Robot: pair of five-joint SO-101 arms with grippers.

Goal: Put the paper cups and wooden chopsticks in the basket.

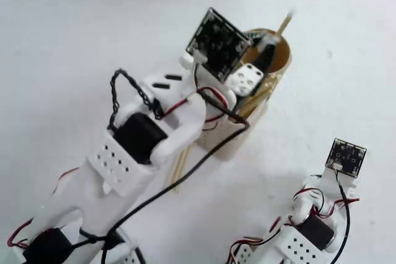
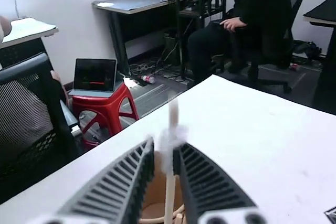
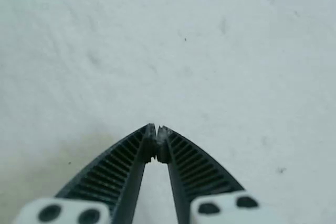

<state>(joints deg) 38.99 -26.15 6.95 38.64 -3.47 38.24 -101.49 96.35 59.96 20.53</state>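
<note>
My left gripper (image 2: pixel 164 148) is pinched shut on a wooden chopstick (image 2: pixel 170 187) - held upright over the mouth of the basket (image 1: pixel 279 65), its lower end down inside. My right gripper (image 3: pixel 157 142) is closed on nothing, tips touching, just above the white table (image 3: pixel 210 51) - well apart from the basket.
</note>
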